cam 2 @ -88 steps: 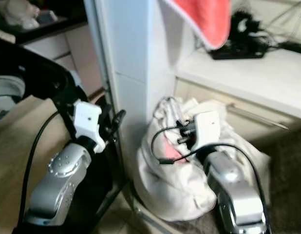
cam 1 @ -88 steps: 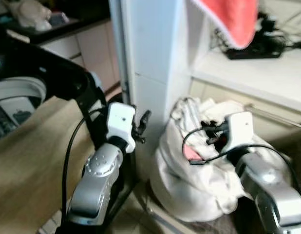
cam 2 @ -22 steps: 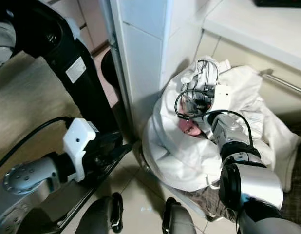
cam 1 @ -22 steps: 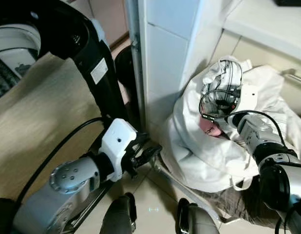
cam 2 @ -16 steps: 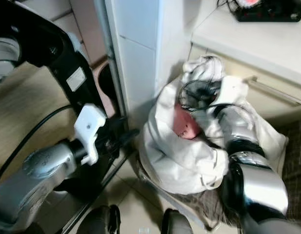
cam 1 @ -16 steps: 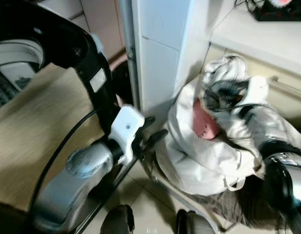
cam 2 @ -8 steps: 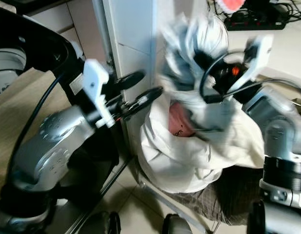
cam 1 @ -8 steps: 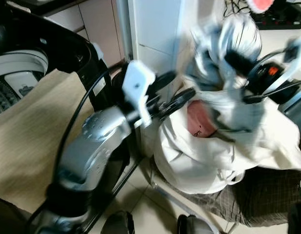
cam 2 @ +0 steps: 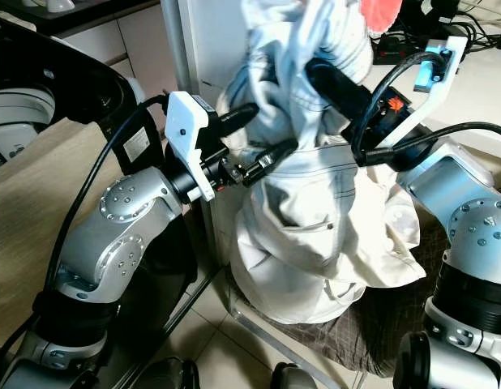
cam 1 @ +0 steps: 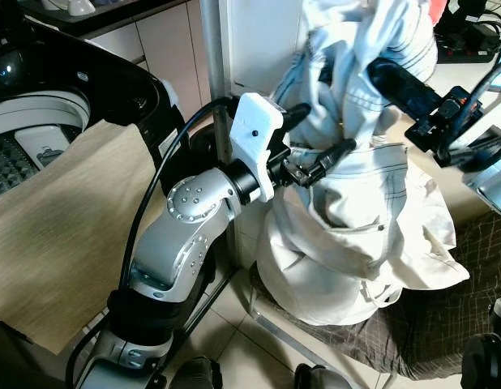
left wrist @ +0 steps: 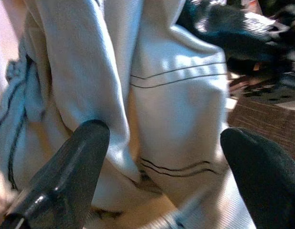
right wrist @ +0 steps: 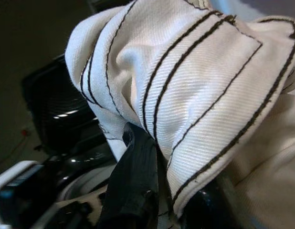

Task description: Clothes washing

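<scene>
A white garment with dark stitching (cam 1: 356, 203) hangs lifted above the laundry heap (cam 1: 348, 275), its top bunched high. My right gripper (cam 1: 378, 71) is shut on that bunched top; in the right wrist view a black finger (right wrist: 135, 186) presses into the stitched cloth (right wrist: 195, 71). My left gripper (cam 1: 325, 130) is open at the garment's left side, at mid height. In the left wrist view its fingers (left wrist: 66, 167) stand wide apart with a fold of the white cloth (left wrist: 171, 105) just beyond them.
A top-loading washing machine (cam 1: 40, 121) with its black lid up stands at the left, with a beige cloth (cam 1: 64, 235) in front of it. A white pillar (cam 1: 250, 49) rises behind the heap. Brown checked fabric (cam 1: 445, 324) lies under the heap. A counter with cables (cam 2: 477, 73) is at the right.
My right gripper has pulled the white garment up out of the heap. My left arm has risen to the garment's side. The camera has tilted down, then partly back up.
</scene>
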You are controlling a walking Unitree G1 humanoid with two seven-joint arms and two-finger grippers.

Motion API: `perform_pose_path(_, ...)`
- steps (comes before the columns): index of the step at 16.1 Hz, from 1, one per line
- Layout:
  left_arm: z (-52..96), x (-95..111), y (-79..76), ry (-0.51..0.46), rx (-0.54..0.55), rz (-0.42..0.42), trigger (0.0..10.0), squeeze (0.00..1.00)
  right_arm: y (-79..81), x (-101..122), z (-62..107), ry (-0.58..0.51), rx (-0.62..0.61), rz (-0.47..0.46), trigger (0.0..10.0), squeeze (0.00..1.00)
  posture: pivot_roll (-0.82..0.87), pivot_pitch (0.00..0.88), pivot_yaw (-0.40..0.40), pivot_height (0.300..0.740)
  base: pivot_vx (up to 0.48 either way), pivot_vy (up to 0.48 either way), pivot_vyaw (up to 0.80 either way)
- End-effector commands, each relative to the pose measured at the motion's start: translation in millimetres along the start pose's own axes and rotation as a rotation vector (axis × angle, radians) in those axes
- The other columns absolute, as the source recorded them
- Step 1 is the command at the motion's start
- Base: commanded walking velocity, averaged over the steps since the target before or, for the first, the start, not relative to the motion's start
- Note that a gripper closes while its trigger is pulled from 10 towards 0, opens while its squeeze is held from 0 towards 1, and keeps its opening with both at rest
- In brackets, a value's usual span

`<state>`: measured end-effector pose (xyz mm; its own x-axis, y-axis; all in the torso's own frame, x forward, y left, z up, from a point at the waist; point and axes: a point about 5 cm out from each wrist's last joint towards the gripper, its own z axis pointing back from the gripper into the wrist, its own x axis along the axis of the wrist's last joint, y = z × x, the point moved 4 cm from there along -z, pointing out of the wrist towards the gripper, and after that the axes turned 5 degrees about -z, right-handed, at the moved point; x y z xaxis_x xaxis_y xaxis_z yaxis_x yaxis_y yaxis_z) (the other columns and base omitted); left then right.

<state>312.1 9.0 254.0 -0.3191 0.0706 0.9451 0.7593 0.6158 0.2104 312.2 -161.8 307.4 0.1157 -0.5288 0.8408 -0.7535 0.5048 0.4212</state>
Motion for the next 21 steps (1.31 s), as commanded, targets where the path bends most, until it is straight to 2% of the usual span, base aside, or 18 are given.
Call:
perform_pose_path(1,-3.4,1,-0.7,0.002,-0.006,-0.040,10.0,0.00,14.3,11,-0.7,-0.037,0.052,0.026,0.0,0.00,-0.07,0.025,0.025,0.740,0.000,0.000,0.00)
perform_pose_path(5,3.8,-12,-19.8,0.052,-0.154,-0.123,10.0,0.00,4.7,21,-0.6,-0.096,-0.017,-0.005,0.0,0.00,-0.06,0.025,0.021,0.740,0.000,0.000,0.00)
perform_pose_path(7,7.7,-23,-24.3,0.107,-0.208,-0.208,10.0,0.00,6.3,23,-0.5,-0.104,-0.011,-0.015,0.0,0.00,-0.06,0.028,0.022,0.740,0.000,0.000,0.00)
perform_pose_path(9,6.4,-30,-22.2,0.134,-0.221,-0.303,10.0,0.00,10.6,22,-1.6,-0.097,0.003,-0.019,0.0,0.00,-0.06,0.027,0.023,0.740,0.000,0.000,0.00)
perform_pose_path(11,7.0,-37,-23.8,0.172,-0.269,-0.359,10.0,0.00,12.3,21,-1.6,-0.090,0.006,-0.015,0.0,0.00,-0.06,0.023,0.027,0.740,0.000,0.000,0.00)
perform_pose_path(13,7.1,-40,-20.4,0.196,-0.262,-0.375,9.7,0.00,13.1,21,-1.5,-0.090,0.006,-0.014,0.0,0.00,-0.06,0.022,0.029,0.740,0.000,0.000,0.00)
perform_pose_path(14,6.2,-42,-15.7,0.205,-0.237,-0.391,0.0,0.00,13.3,21,-1.1,-0.089,0.005,-0.015,0.0,0.00,-0.06,0.022,0.029,0.740,0.000,0.000,0.00)
perform_pose_path(21,3.9,-37,4.5,0.179,-0.140,-0.425,0.0,0.00,11.9,18,-1.3,-0.086,-0.006,-0.014,0.0,0.00,-0.06,0.012,0.036,0.740,0.000,0.000,0.00)
